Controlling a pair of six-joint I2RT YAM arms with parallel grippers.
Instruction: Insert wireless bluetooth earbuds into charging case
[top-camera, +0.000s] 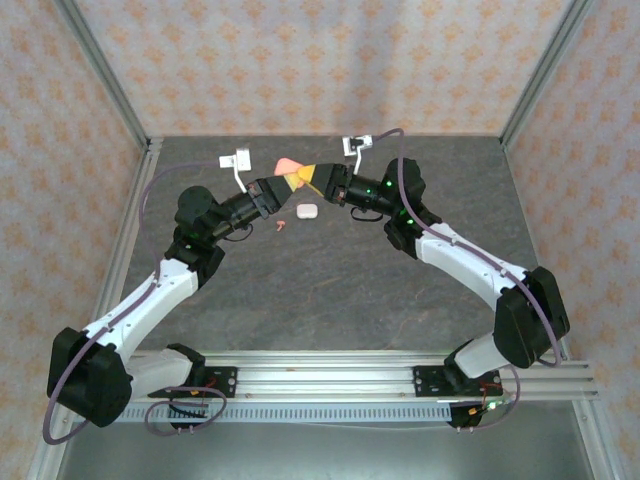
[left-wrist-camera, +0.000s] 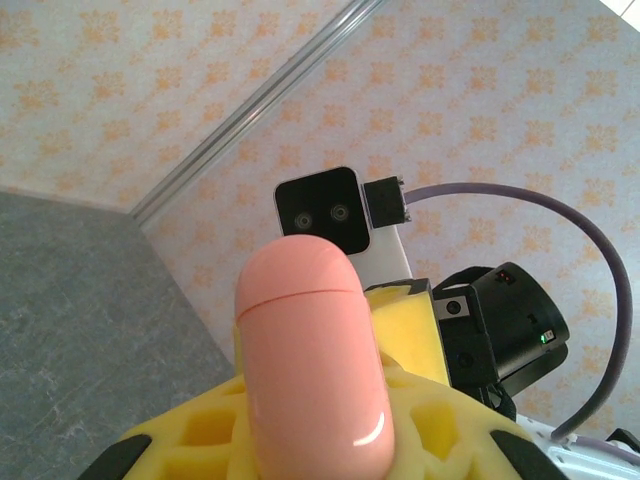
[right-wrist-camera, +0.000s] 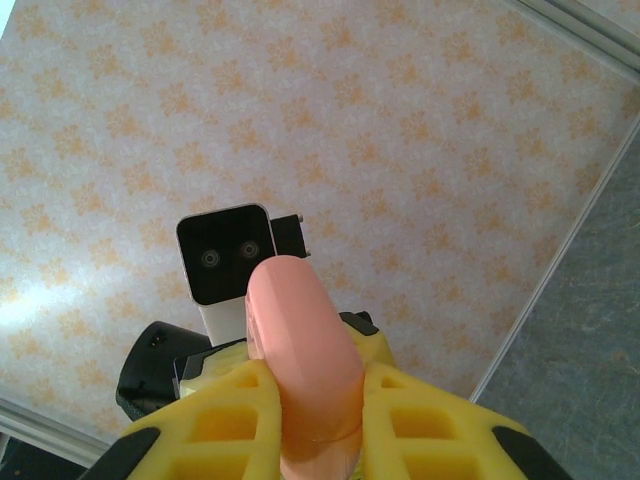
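Pink charging case (left-wrist-camera: 308, 330) hangs at upper centre of the top view, lid shut, pinched by the left gripper (left-wrist-camera: 315, 435) and right gripper (right-wrist-camera: 315, 410). Opening it looks like the current step. A pink-red earbud (top-camera: 281, 224) lies on the table (top-camera: 350, 280) just below, so next the lid needs prying at its seam.

White-and-black arms (top-camera: 140, 305), purple cables (left-wrist-camera: 500, 187) (looping loosely), yellow honeycomb jaws, green lights (left-wrist-camera: 541, 337)
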